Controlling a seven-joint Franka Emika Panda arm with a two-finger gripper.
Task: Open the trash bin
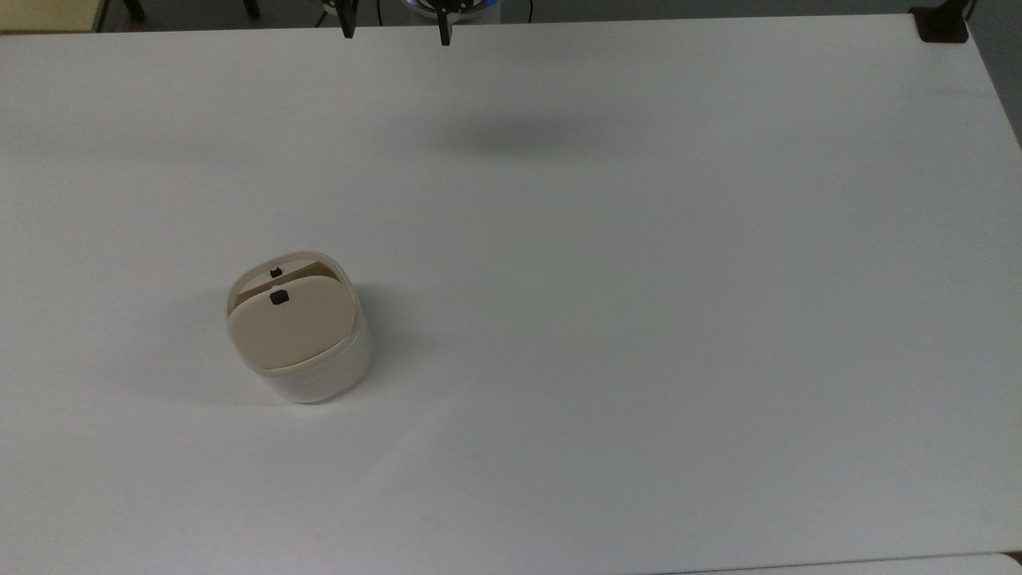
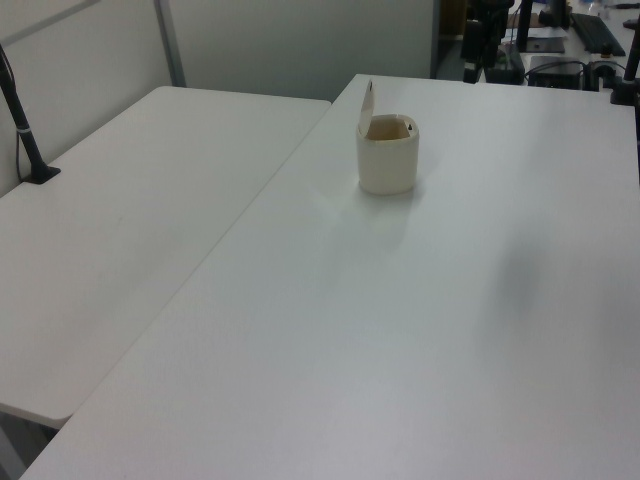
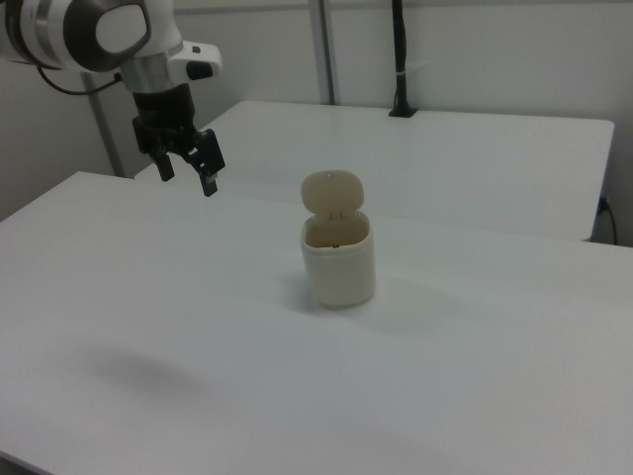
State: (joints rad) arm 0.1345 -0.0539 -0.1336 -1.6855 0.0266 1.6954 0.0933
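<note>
The cream-beige trash bin (image 1: pixel 307 375) stands on the white table (image 1: pixel 639 319), in the top view's left half. Its lid (image 1: pixel 289 329) is swung up on its hinge, with the small black button (image 1: pixel 279 298) near the free edge. In the right view the lid (image 3: pixel 331 191) stands upright above the bin (image 3: pixel 338 262), whose mouth is uncovered. The left view shows the bin (image 2: pixel 387 158) with the lid (image 2: pixel 367 105) raised as well. My gripper (image 3: pixel 188 174) hangs open and holds nothing, high above the table and well off to the right view's left of the bin. Its fingertips (image 1: pixel 444 32) poke in at the top view's upper edge.
A second white table (image 2: pixel 130 200) adjoins on the left view's left, with a black clamped post (image 2: pixel 22 120) on it. A black clamp (image 1: pixel 942 24) sits at the top view's upper right table corner. Wide bare tabletop surrounds the bin.
</note>
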